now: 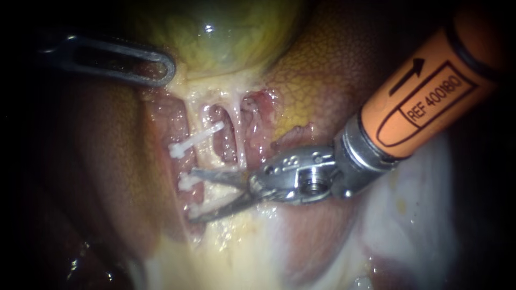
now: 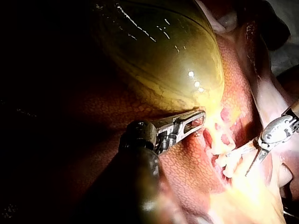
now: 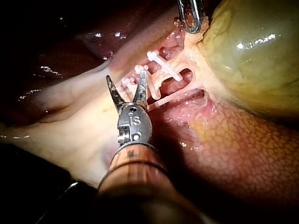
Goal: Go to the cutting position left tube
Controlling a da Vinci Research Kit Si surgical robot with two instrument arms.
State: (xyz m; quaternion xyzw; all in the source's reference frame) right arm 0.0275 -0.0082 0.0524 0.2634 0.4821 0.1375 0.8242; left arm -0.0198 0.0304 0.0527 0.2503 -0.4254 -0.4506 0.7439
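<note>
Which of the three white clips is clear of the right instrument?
The top clip, slanted, nearest the gallbladder; the other two sit beside the right instrument.

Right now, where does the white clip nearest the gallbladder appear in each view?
Endoscope view: the clip lies slanted, left of centre, below the gallbladder.
Left wrist view: the clip is the small white piece of the cluster closest to the gallbladder.
Right wrist view: the clip is the white bar closest to the gallbladder.
Shared landmark: the yellow-green gallbladder.
</note>
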